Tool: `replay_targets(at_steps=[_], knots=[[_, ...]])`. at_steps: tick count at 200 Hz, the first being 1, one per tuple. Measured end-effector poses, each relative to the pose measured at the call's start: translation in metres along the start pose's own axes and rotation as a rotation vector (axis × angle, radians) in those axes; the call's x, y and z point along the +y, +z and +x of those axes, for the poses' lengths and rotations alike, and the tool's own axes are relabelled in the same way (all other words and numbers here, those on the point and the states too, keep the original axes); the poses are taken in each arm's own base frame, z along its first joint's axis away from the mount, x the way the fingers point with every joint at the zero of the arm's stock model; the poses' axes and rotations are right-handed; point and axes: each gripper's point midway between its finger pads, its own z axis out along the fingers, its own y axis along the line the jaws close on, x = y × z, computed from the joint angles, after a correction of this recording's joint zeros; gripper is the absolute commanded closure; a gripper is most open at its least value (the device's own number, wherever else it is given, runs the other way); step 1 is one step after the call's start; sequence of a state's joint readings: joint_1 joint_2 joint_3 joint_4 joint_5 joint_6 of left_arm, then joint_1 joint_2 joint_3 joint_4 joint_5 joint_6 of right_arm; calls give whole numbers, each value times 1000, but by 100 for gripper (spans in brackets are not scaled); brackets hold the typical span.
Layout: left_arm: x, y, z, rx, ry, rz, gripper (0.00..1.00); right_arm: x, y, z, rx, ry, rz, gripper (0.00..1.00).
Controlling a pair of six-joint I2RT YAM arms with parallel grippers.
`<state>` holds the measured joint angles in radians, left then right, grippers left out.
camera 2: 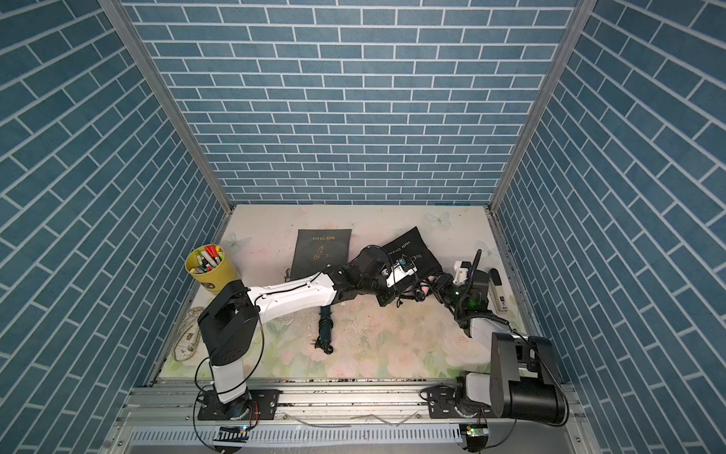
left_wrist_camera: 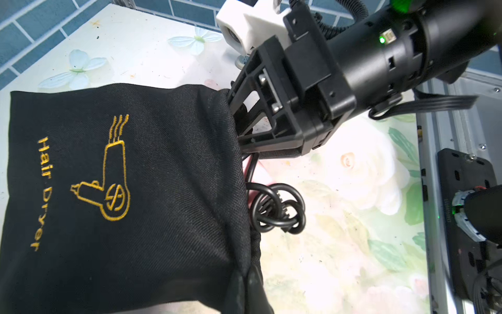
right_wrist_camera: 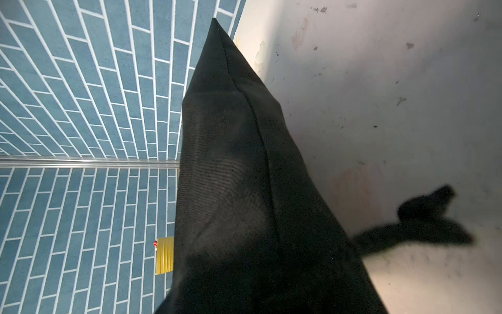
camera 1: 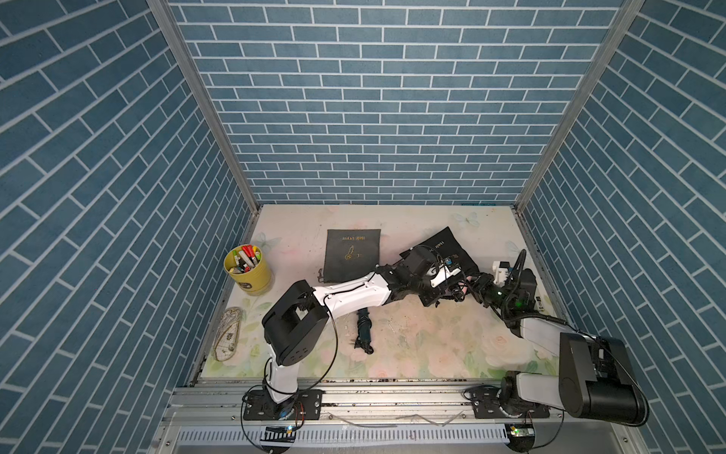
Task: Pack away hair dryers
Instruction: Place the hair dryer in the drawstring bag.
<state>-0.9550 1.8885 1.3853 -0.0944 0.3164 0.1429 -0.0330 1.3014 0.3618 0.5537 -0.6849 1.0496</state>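
Bright, even light; top views bow at edges; drawstring knot (right_wrist_camera: 423, 214) blurred.

The dark teal hair dryer (camera 1: 363, 328) (camera 2: 325, 327) lies flat on the desk (camera 1: 424, 346), well apart from the bulging black pouch (left_wrist_camera: 122, 176) and nearer the front edge than it. Its black cord is bundled along the body, the plug at the near end; the far end is hidden. The pale pink hair dryer (camera 2: 416, 292) is almost wholly inside that pouch, only a sliver of pink showing at the mouth. Its coiled black cord (left_wrist_camera: 274, 209) spills out just beside the mouth, hanging above the desk in loose loops.
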Motion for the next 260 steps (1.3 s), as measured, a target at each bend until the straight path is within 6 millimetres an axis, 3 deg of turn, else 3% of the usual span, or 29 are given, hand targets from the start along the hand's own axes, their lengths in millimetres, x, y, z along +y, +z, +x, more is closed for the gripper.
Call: replay_targets(at_steps=[52,121,169,223,260], knots=[[-11,7,-15,-22,-7,39,100,0,3,-6,-42,-9,27,100],[-14,10,-17,-21,-33,56,100,-4,13,-7,-61,18,63,100],[-13,18,-20,-13,-52,63,100,6,26,-14,-72,21,52,100],[-12,18,-17,1,-64,55,100,6,28,-18,-94,27,55,100],[-13,19,-27,-20,-103,69,100,7,32,-17,-112,28,58,100]])
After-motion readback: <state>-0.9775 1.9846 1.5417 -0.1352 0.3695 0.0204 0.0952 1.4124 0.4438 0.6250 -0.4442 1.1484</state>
